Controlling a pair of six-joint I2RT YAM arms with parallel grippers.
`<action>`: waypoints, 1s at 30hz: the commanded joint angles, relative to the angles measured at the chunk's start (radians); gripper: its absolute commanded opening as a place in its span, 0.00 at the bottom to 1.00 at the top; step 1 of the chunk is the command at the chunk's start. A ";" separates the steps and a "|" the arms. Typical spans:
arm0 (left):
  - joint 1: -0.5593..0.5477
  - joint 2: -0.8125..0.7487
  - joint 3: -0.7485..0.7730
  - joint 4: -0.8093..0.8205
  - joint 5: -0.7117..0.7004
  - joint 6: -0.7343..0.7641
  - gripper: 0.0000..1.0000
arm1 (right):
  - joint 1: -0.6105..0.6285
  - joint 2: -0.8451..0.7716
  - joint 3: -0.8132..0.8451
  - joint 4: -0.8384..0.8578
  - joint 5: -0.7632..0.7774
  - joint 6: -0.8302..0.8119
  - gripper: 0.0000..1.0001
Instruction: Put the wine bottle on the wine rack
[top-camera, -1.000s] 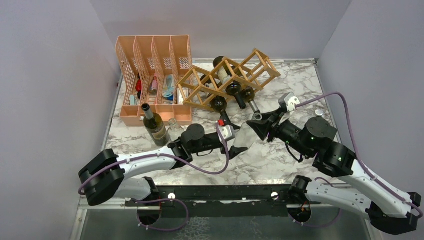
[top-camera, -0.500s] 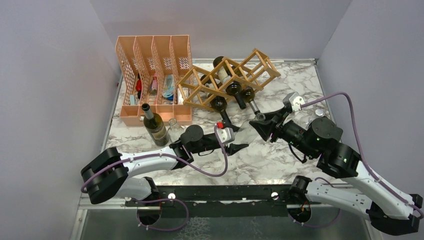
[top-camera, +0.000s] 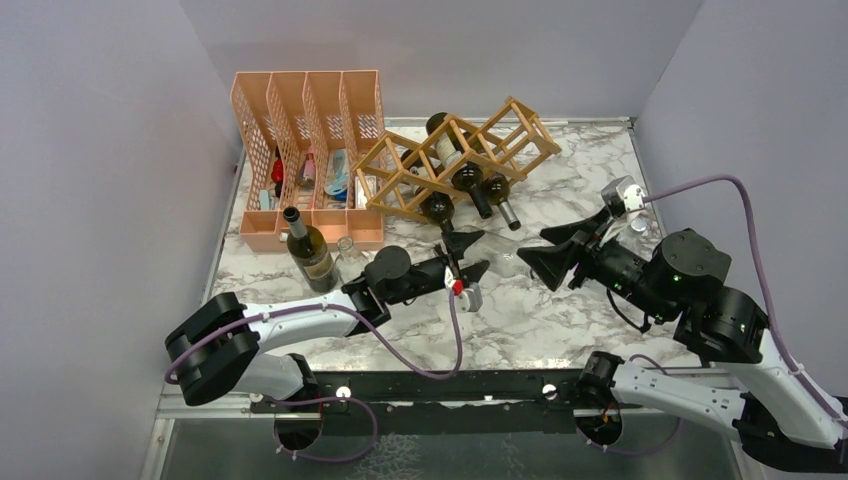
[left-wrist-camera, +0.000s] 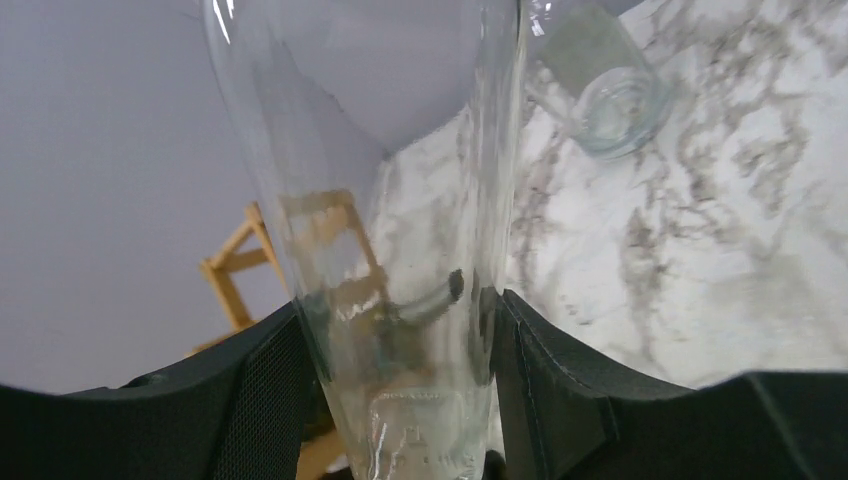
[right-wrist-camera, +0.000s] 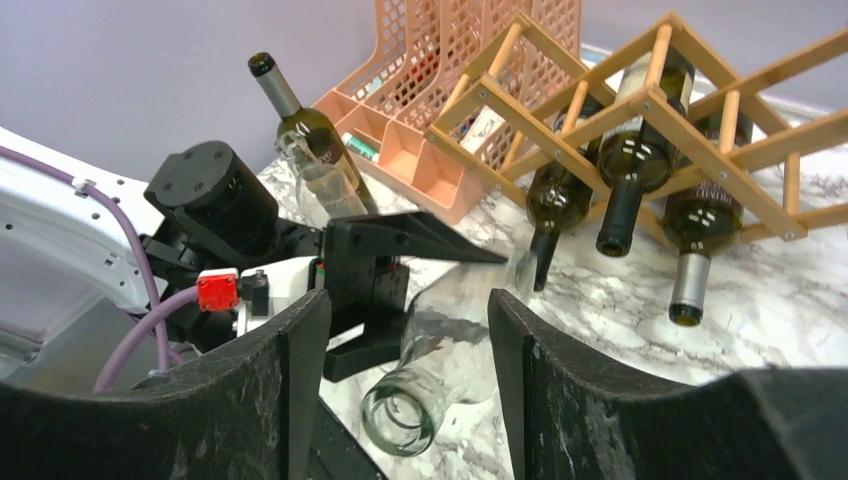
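Your left gripper (left-wrist-camera: 398, 305) is closed on the clear wine bottle (right-wrist-camera: 430, 360), one finger on each side of the glass. The bottle lies on its side, well above the marble table (top-camera: 590, 165), clear of the surface.

Your right gripper (top-camera: 533, 247) sits at 3 o'clock from the left one. Its jaws are spread wide, hold nothing and point at the bottle.

The wine rack (top-camera: 455, 160) stands at 12 o'clock from the held bottle, apart from it, with three dark bottles (top-camera: 470, 178) lying in its cells.

A green bottle (top-camera: 310, 255) stands upright at 9 o'clock from the left gripper, just beside the orange file organiser (top-camera: 305, 120).
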 joint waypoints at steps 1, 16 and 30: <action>-0.002 -0.015 0.084 0.071 -0.037 0.358 0.00 | 0.004 0.031 0.043 -0.169 0.054 0.039 0.62; -0.005 -0.015 0.153 -0.002 -0.062 0.808 0.00 | 0.005 0.115 0.031 -0.218 0.064 0.068 0.71; -0.007 -0.037 0.199 -0.156 -0.064 0.772 0.00 | 0.004 0.210 -0.038 -0.129 0.106 0.066 0.68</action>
